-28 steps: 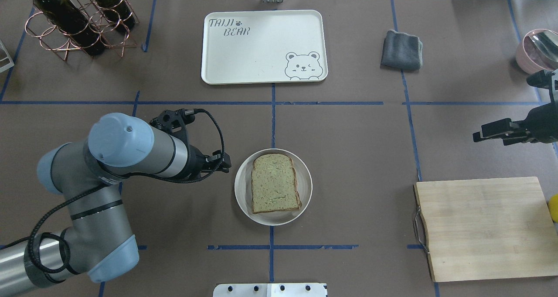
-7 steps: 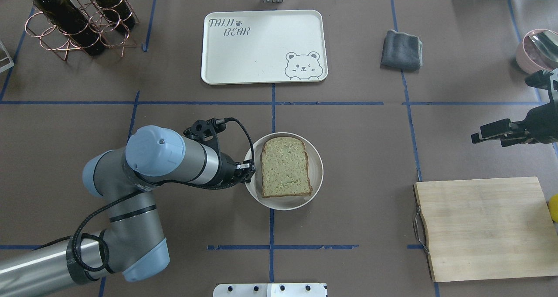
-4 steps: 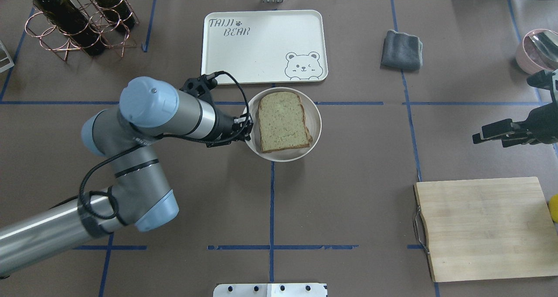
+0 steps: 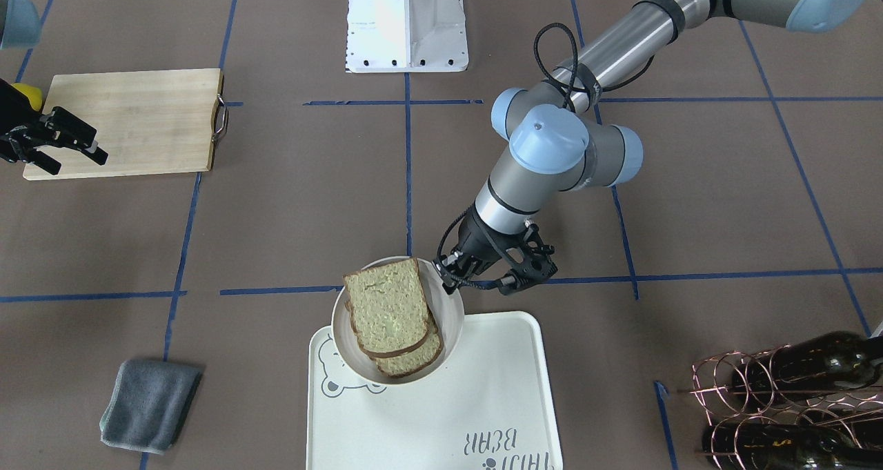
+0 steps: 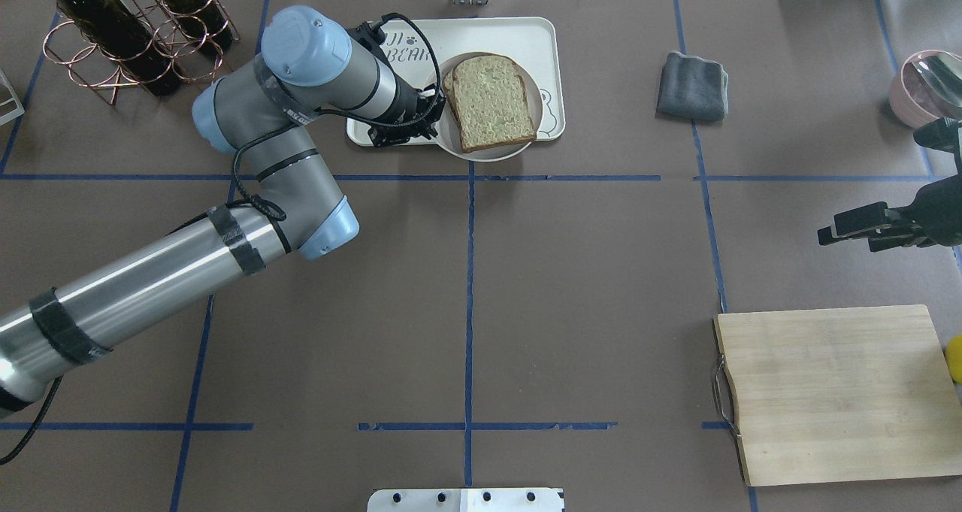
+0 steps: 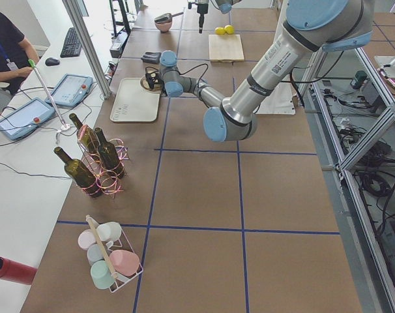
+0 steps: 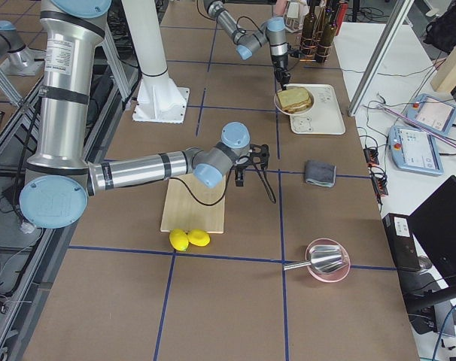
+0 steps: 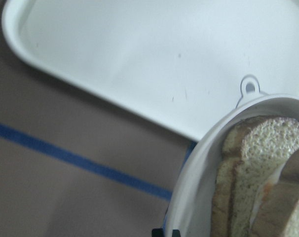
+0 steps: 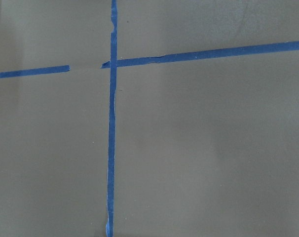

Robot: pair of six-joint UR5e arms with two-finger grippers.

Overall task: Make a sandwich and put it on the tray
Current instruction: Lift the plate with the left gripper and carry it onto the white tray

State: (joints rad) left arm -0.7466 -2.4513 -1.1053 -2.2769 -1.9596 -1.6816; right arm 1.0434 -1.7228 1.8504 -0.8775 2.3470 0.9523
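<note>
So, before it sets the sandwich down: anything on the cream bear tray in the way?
Nothing visible does. The cream-white rectangular bear tray is bare; the brown-crusted bread sandwich, on a round white plate gripped by the left gripper, is over its bear corner.

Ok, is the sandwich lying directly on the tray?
No, the sandwich sits in the round white plate, which the left gripper grips by its rim over the tray's edge.

Even, bright light with soft shadows; the close wrist view of the tray (image 8: 139, 64) is blurred.
</note>
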